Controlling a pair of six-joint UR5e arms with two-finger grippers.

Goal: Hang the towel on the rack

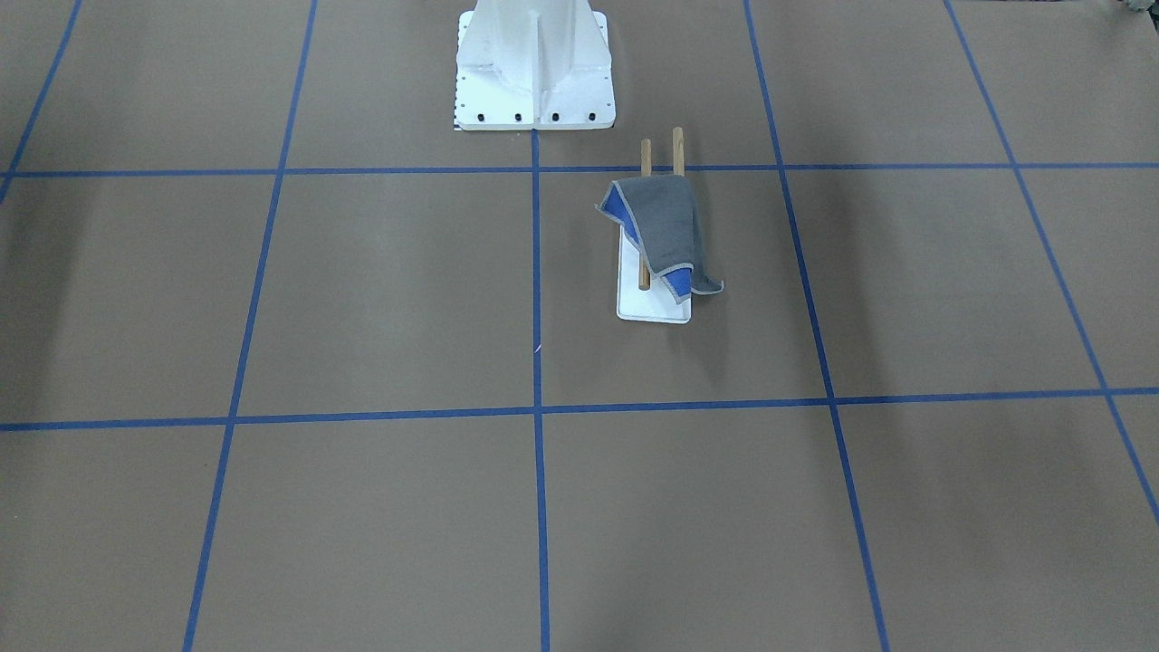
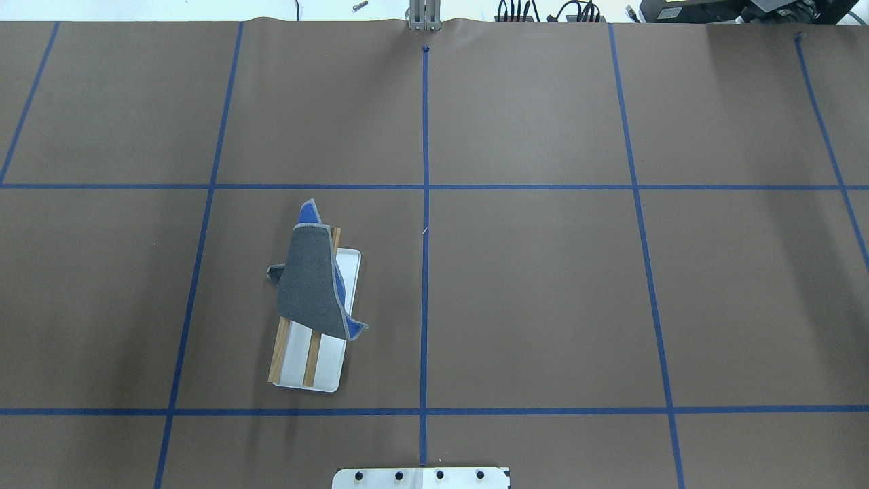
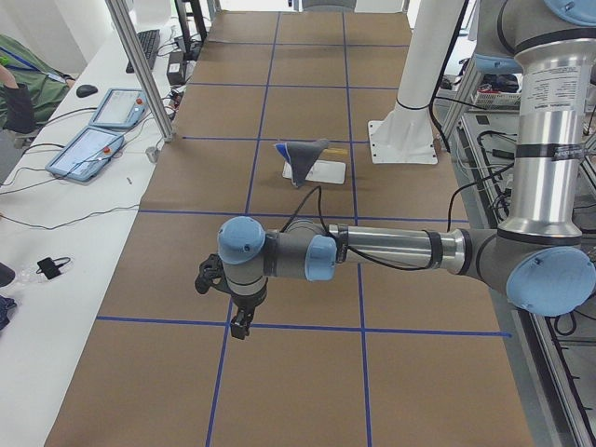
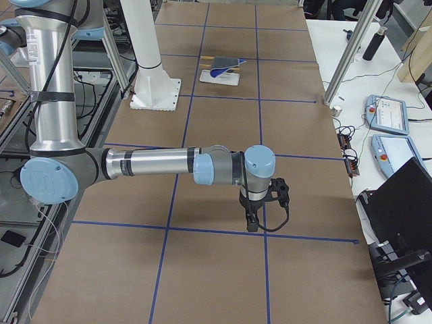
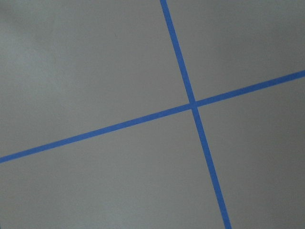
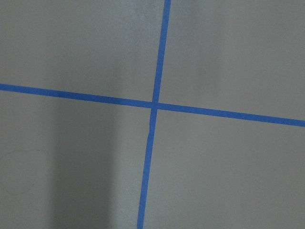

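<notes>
Towel was draped grey side up over rack, left gripper and right gripper were seen well away, spread or pressed together could not be told.

We saw the towel was napped cloth, the rack bare matt wood over a smooth, glossy base plate, the table matt paper.

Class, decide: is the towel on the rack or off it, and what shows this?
On. The towel drapes over both dowels of the rack, grey side up, blue showing at its edges.
</notes>
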